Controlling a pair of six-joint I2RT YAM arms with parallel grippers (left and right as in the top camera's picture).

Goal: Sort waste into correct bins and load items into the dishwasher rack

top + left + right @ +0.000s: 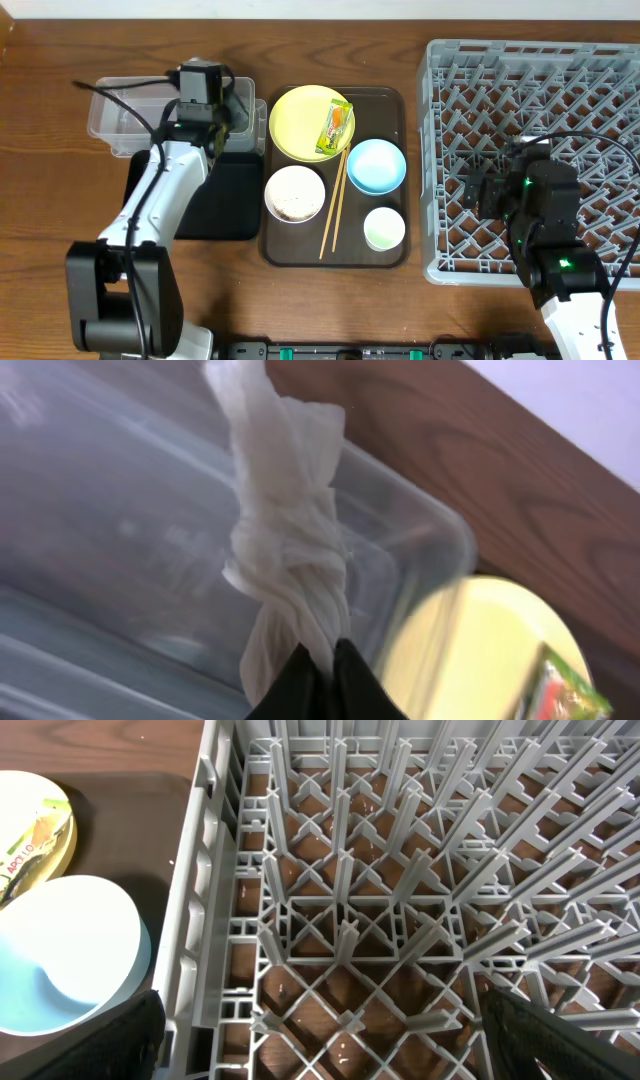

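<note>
Overhead: crinkled green-yellow-orange snack wrapper [336, 128] lies on the round yellow plate [295, 120]. Left wrist: left tool [322, 662] clamps a twisted white napkin [290, 550] over the clear plastic tub [440, 532]. Right wrist: right tool [335, 1042], fingers apart, above the grey pegged rack [340, 910].

Bright, even light; left-wrist view blurred

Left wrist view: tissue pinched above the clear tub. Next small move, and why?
Probably open the left gripper and release. It is shut on the twisted white tissue, which hangs in front of the clear tub's interior, inside the rim. The overhead view also puts the gripper above the tub. A drop from here should land inside.
</note>
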